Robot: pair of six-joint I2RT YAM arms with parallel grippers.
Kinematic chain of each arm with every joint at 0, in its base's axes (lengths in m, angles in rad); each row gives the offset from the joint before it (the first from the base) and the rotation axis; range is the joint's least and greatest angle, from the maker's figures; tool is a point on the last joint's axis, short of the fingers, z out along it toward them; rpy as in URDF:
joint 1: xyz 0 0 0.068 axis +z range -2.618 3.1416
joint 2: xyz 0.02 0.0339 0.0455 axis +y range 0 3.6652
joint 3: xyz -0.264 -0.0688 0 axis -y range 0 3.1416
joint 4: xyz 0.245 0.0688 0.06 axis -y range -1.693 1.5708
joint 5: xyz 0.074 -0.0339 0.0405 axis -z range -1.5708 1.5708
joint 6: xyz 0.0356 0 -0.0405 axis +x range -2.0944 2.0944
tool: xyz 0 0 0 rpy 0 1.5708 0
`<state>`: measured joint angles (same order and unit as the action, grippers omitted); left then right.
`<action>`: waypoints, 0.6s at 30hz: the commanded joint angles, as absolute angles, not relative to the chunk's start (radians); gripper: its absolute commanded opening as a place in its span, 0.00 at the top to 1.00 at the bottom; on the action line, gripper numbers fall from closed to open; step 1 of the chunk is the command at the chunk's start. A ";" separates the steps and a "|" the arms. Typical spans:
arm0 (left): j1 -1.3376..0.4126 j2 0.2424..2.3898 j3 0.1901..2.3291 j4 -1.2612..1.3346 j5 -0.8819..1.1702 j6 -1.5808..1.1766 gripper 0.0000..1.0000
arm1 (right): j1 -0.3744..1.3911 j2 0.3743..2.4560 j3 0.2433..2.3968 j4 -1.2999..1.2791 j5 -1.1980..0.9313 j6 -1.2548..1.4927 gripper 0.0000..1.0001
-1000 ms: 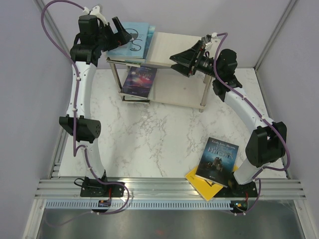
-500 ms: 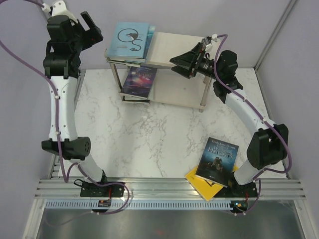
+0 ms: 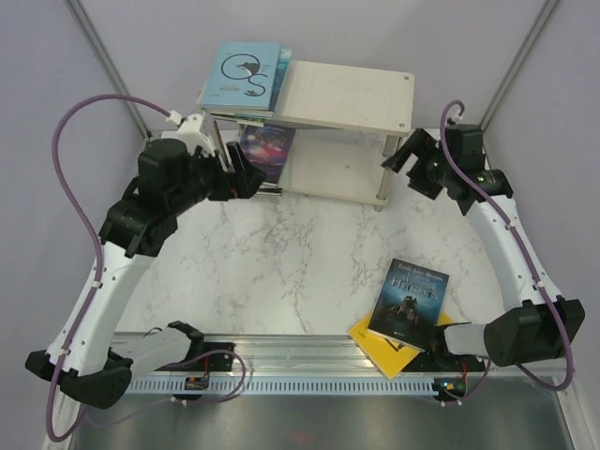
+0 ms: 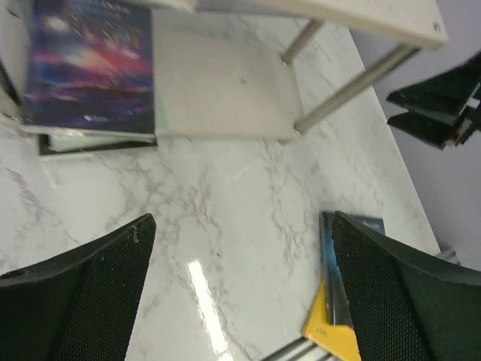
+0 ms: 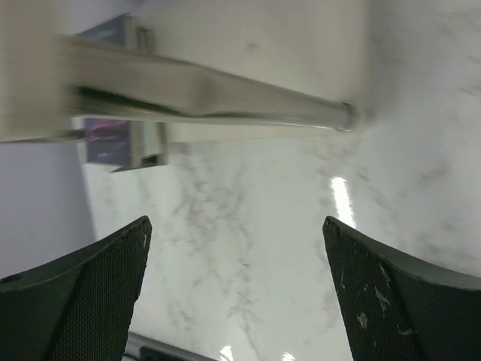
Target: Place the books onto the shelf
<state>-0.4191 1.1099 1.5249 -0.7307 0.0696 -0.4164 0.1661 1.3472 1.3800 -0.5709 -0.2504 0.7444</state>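
Left tool [image 3: 249, 179], right tool [image 3: 410, 165] agape beside shelf [image 3: 347, 94]

Purple-blue galaxy book [image 3: 269, 145], pale-blue swirl book [image 3: 244, 75], yellow book [image 3: 375, 349], white-grey marbled table [image 3: 309, 253].

The table [image 3: 300, 253] has a white top with thin grey lines, like marble. A silver metal rail [image 3: 319, 352] runs along its near edge. Pale purple walls [image 3: 37, 141] stand around it. A slanted metal bar [image 3: 511, 70] leans in each back corner.
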 commanded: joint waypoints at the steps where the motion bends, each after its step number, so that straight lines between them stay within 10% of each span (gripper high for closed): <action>1: -0.506 1.077 1.402 -0.713 0.201 -0.480 0.00 | 0.080 1.273 1.307 -0.894 -0.008 0.646 0.02; 9: -0.705 1.256 1.011 -0.329 0.626 -0.618 0.00 | 0.017 1.243 1.189 -1.069 0.160 0.710 0.02; 18: -0.880 1.701 1.037 0.217 0.814 -0.874 0.06 | 0.006 1.114 1.028 -1.157 0.221 0.759 0.02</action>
<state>-0.8516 1.6279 1.0019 -0.0727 0.6857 -0.7227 0.0097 1.1728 1.0721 -1.0897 0.1665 0.7189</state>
